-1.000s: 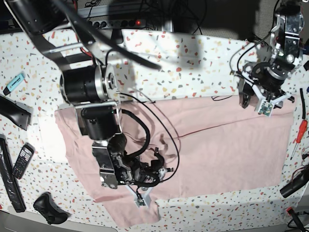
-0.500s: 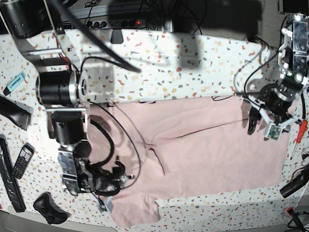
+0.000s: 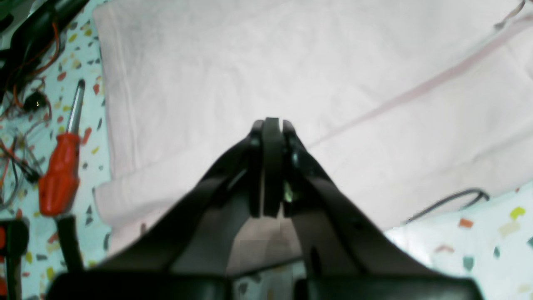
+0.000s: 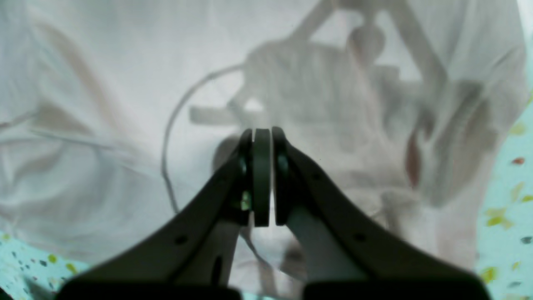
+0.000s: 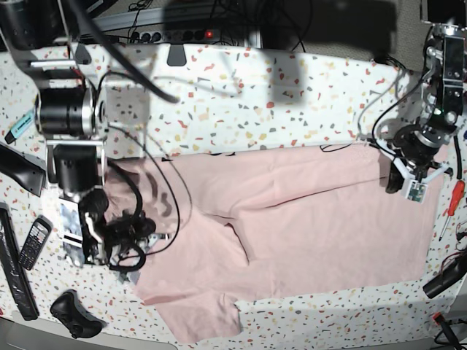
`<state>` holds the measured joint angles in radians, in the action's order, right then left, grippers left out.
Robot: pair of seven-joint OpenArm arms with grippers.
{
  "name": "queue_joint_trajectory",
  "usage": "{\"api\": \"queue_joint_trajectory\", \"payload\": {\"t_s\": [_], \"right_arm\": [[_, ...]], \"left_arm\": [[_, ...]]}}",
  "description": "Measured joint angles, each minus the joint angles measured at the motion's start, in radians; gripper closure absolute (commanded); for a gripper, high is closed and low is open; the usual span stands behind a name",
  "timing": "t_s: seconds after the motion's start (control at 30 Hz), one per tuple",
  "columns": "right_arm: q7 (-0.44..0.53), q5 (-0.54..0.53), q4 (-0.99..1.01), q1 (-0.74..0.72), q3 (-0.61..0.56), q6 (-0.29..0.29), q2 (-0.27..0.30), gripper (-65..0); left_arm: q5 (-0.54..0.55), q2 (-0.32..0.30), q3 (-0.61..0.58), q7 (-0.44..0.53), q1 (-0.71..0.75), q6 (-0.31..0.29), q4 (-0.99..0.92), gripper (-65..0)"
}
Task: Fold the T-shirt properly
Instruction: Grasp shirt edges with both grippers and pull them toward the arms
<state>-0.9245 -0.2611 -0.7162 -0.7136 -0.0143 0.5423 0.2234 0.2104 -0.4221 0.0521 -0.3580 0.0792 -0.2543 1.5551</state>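
t-shirt (image 5: 306, 219) lies beneath both clenched fingers (image 3: 266, 166), seemingly gripping nothing, contact unclear.

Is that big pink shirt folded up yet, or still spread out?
Partly folded. The T-shirt lies mostly flat on the table, with one flap doubled over along a diagonal crease and a sleeve sticking out at the bottom.

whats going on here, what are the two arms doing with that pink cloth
A two-armed robot is folding a pale pink T-shirt spread on a speckled table. The left pincer hangs shut over the cloth near the shirt's edge beside a red screwdriver. The right pincer is shut too, over the opposite, more rumpled end. Neither visibly holds any fabric. The shirt lies partly folded, with a diagonal crease across it.
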Motion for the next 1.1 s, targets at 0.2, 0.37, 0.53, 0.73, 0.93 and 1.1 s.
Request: {"api": "queue_joint_trajectory", "payload": {"t_s": [0.2,0.37,0.53,0.73,0.93,1.1], "right_arm": [[0.0,0.008,-0.312,0.232,-0.001,0.009,-0.004,0.0],[0.058,0.104,-0.598,0.43,0.032,-0.001,-0.008,0.0],[0.102,0.132,-0.672,0.499,0.204,-0.003,-0.004,0.0],[0.117,0.088,-0.652,0.508,0.267,0.002,0.071,0.0],[0.176,0.082,-0.514,0.504,0.266,0.008,0.087,0.0],[0.211,0.079,-0.461,0.502,0.266,0.01,0.095,0.0]], "left_arm": [[-0.005,0.001,0.0,-0.004,0.038,0.001,0.0,0.0],[-0.003,0.001,0.0,-0.005,0.056,0.062,0.0,0.0],[0.019,0.0,0.001,0.045,0.047,0.086,-0.009,0.0],[0.04,0.001,0.001,0.044,-0.024,0.094,-0.193,0.0],[0.068,0.004,0.001,0.053,-0.098,0.029,-0.325,0.0],[0.068,0.006,0.001,0.069,-0.084,0.018,-0.327,0.0]]}}
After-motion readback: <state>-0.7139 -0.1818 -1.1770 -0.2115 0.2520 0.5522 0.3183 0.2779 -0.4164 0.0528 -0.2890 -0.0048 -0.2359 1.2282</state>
